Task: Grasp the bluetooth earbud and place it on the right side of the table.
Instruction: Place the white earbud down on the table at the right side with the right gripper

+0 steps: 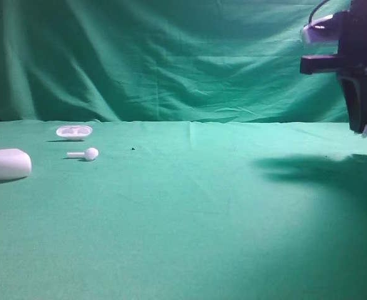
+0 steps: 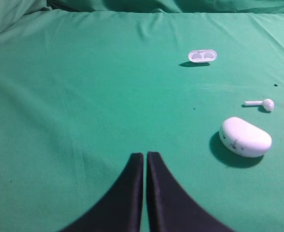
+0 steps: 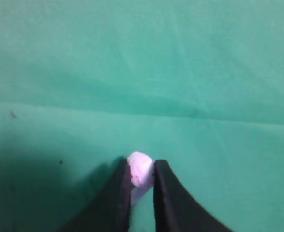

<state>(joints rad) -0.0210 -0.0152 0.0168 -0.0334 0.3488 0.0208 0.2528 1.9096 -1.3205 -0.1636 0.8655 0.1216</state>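
Note:
My right gripper [image 3: 142, 170] is shut on the bluetooth earbud [image 3: 141, 169], a small white rounded piece pinched between the black fingertips, held in the air above the green table [image 3: 219, 145]. In the exterior view the right gripper [image 1: 364, 129] hangs at the far right, above its shadow, with a bit of white earbud [image 1: 366, 130] at its tip. My left gripper [image 2: 145, 155] is shut and empty, low over the table's left part [image 2: 83, 96].
At the left lie a white oval case [image 1: 5, 164] [image 2: 245, 137], a long-stemmed white earbud [image 1: 85, 154] [image 2: 261, 103] and a shallow white oval tray [image 1: 74, 131] [image 2: 202, 56]. A green backdrop [image 1: 170, 56] hangs behind.

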